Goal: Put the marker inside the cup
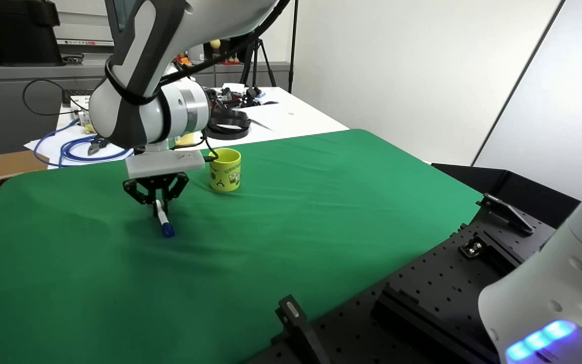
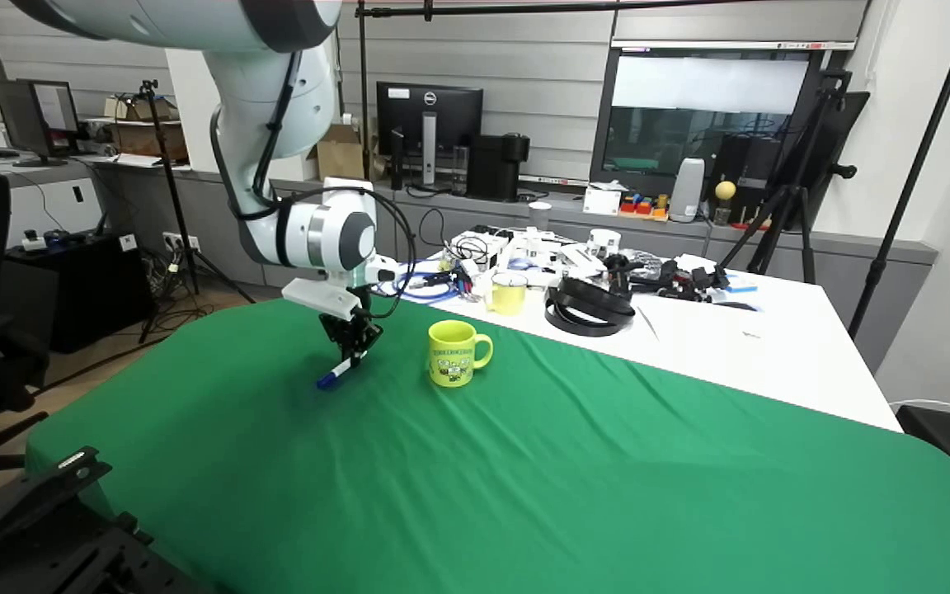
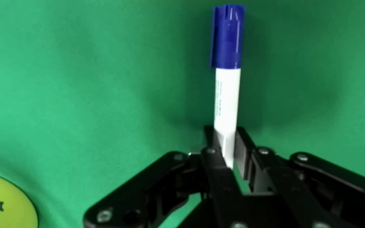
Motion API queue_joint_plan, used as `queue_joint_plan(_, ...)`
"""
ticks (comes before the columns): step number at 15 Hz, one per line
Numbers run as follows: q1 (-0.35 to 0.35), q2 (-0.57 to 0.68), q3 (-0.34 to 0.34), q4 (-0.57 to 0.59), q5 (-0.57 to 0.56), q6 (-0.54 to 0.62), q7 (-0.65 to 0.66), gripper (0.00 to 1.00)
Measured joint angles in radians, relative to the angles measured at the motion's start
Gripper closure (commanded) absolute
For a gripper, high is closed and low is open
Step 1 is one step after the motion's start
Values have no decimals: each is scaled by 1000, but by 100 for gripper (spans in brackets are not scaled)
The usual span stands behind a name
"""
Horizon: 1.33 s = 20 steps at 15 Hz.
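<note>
While the green tabletop (image 2: 607,478) lies under the fingers (image 3: 214,163), the cup (image 2: 451,353) stands upright near them, apart. They pinch the marker (image 3: 227,95) by its white end; we judge the grasp made and must next raise it above the cup.

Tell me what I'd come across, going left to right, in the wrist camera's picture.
Yellow-green mug, cut off by the left edge → one black gripper fingertip → blue-capped white marker → the other black gripper fingertip.
</note>
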Motion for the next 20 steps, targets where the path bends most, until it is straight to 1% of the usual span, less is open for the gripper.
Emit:
queue_joint_plan(4,-10,-29,-4,-1,0,49,0,96)
queue_joint_plan(8,-25,-102,-24,-19,5,108,11,96)
queue_joint_plan(11,-51,-169,-45,-60,55,121,36,96)
queue_joint_plan(13,-93,-216,-37,-104,115,121,39,96)
queue_joint_plan(16,-187,-295,0,-198,212,123,33,96)
queue_joint_plan(20,-361,-386,111,-337,389,129,-45,96)
